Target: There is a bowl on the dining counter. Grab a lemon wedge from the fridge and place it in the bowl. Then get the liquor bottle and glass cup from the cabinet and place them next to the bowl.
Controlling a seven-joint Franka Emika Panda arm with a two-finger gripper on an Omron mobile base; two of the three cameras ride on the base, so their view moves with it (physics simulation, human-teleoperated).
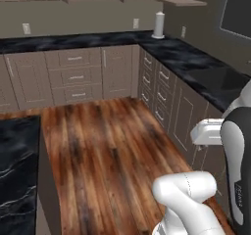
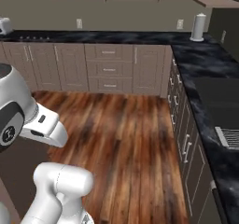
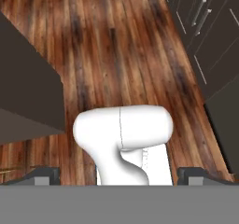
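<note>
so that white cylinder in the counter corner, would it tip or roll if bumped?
The white cylinder stands upright, tall for its width, so a push near the top would probably tip it. Once down, its round sides would likely let it roll on the flat black counter.

Wood and marble all round

Glossy streaked plank floor (image 1: 103, 160); polished black veined marble counter (image 1: 196, 65); matt brown panelled drawer units (image 2: 109, 71) with silver metal handles.
</note>
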